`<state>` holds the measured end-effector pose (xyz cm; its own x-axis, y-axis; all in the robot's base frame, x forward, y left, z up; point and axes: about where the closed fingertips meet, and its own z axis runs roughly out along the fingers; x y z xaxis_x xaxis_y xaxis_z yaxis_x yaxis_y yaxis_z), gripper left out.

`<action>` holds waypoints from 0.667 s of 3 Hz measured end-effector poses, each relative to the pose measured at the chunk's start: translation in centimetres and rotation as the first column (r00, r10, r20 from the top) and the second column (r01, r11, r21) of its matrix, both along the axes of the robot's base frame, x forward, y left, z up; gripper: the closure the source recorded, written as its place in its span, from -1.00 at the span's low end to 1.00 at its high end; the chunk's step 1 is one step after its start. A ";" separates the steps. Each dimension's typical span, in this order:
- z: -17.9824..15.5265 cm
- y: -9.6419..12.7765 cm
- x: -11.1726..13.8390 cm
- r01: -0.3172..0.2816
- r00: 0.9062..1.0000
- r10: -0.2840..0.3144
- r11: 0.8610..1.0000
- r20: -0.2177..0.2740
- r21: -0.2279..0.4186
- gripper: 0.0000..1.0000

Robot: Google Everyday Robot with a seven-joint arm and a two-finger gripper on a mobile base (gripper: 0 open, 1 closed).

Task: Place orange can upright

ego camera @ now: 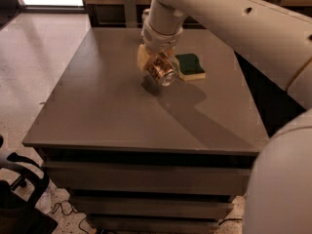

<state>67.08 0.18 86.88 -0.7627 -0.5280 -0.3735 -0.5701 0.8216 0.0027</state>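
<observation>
Camera view shows me the smooth cream gripper [155,63] over the far middle of the matte grey-brown table [97,106], its jaws closed around the orange can [162,72]. I see the can tilted, its shiny round silver end facing down towards the right and its brownish-orange and cream patterned side showing between the fingers; it casts a shadow on the tabletop just beneath. Just to its right a wavy-edged green sponge [190,65] with a yellow underside lies flat.
</observation>
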 end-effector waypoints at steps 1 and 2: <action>2.4 -3.0 -1.6 0.001 0.992 -0.014 0.995 0.127 0.103 1.00; 4.4 -4.7 -2.2 -0.063 0.965 0.006 0.976 0.263 0.208 1.00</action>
<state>64.91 -4.57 91.32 -0.6073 -0.4387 -0.6623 -0.6023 0.7979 0.0238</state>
